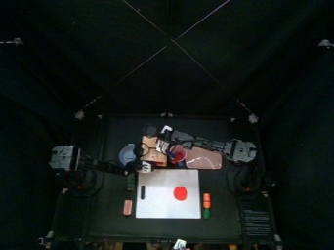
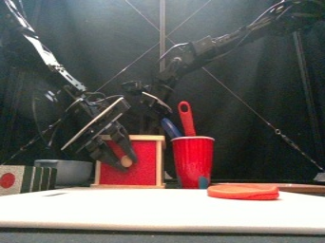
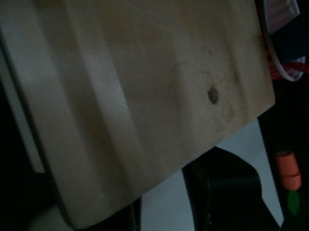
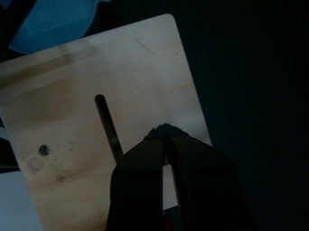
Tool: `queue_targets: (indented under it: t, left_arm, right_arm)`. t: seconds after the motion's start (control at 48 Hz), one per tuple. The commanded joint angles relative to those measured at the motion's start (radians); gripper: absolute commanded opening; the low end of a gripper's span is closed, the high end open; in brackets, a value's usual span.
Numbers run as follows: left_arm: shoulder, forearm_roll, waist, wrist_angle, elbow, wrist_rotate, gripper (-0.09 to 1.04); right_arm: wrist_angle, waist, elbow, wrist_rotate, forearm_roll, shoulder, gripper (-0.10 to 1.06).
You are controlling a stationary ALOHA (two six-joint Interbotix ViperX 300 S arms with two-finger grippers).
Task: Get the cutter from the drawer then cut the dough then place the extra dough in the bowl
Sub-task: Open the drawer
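Right gripper (image 4: 164, 137) over box (image 4: 72, 99) top, jaws clenched empty, likely to pin it; left gripper (image 2: 114, 142) at the box's drawer front (image 2: 146, 169), grip state can't tell.

The booth is dim, its black curtains swallowing most light. From above, the white cutting board (image 1: 170, 194) is the brightest patch. In the wrist views the wooden box (image 3: 133, 99) sits unevenly lit, edged by deep shadow.

Flat red dough disc (image 2: 242, 191), red-fronted wooden box (image 2: 131, 161)

Red dough (image 1: 179, 192) on white board (image 1: 156, 207) — red cup (image 2: 193, 159).
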Motion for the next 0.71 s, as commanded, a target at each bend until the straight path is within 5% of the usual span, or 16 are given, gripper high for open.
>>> queue_targets:
  t: [0.021, 0.708]
  left_arm:
    - [-0.009, -0.023, -0.014, 0.006, -0.008, 0.000, 0.52]
    - [-0.015, -0.169, -0.198, 0.008, 0.003, 0.000, 0.52]
  right_arm:
    - [0.002, -0.002, -0.012, -0.002, 0.002, -0.017, 0.04]
    - [0.002, -0.002, -0.012, 0.000, -0.014, -0.017, 0.04]
